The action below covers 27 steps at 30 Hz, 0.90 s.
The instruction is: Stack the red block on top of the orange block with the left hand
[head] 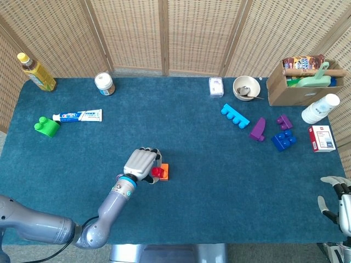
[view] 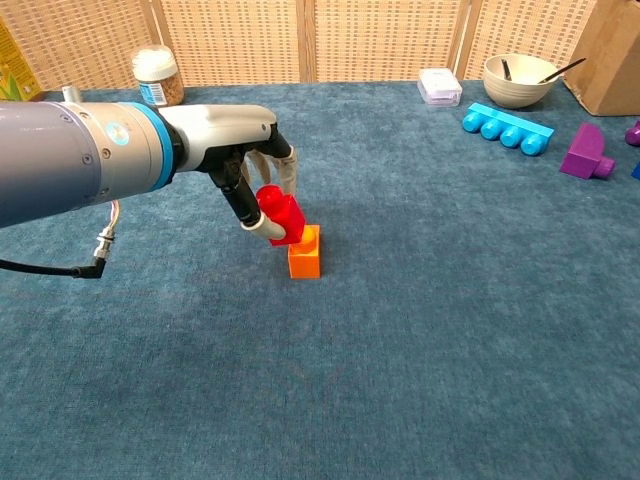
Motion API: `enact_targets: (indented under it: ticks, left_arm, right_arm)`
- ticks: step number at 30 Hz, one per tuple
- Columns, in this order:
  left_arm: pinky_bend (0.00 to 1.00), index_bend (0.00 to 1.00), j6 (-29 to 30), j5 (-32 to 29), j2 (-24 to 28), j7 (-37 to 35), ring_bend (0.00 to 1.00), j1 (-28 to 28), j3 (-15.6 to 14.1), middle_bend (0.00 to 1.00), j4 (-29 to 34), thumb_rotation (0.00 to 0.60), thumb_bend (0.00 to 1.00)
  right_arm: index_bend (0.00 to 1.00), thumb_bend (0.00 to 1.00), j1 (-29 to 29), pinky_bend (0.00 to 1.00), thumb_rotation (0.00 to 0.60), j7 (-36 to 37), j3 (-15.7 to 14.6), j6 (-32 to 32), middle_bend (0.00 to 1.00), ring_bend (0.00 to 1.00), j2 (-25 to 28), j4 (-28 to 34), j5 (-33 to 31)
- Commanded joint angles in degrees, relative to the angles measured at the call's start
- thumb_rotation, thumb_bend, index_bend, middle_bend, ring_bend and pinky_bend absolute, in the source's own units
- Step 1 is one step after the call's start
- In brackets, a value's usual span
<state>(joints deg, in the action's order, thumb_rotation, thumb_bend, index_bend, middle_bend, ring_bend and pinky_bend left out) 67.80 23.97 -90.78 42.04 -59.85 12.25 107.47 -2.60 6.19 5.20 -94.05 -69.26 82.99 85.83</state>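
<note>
The left hand (view: 262, 190) pinches the red block (view: 283, 214) between fingertips and thumb, carrying it tilted at the near-left edge of the orange block (view: 305, 253) on the blue table (view: 450, 330). Pickup is done; the stack is not: red looks offset to the left and not yet seated, though from the chest view it is hard to say whether the 2 blocks touch. Centring, lowering and release remain. The right hand (head: 339, 201) hovers near the table's edge, fingers apart, empty.
</note>
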Motion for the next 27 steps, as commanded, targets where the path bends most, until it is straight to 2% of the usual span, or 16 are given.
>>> enact_targets:
  ticks: [1, 27]
  left_arm:
    - [0.27, 0.51, 0.2, -0.2, -0.2, 0.2, 0.26, -0.1, 0.0, 0.28, 0.0, 0.600, 0.31]
    - [0.28, 0.51, 1.5, -3.2, -1.2, 2.2, 0.26, -1.8, 1.4, 0.28, 0.6, 0.600, 0.31]
  right_arm:
    - [0.33, 0.32, 0.0, 0.37, 0.600, 0.1, 0.0, 0.0, 0.36, 0.28, 0.0, -0.1, 0.0]
    - [0.33, 0.32, -0.9, 0.37, 0.600, 2.1, 0.0, -0.4, 0.36, 0.28, -0.4, -1.6, -0.1]
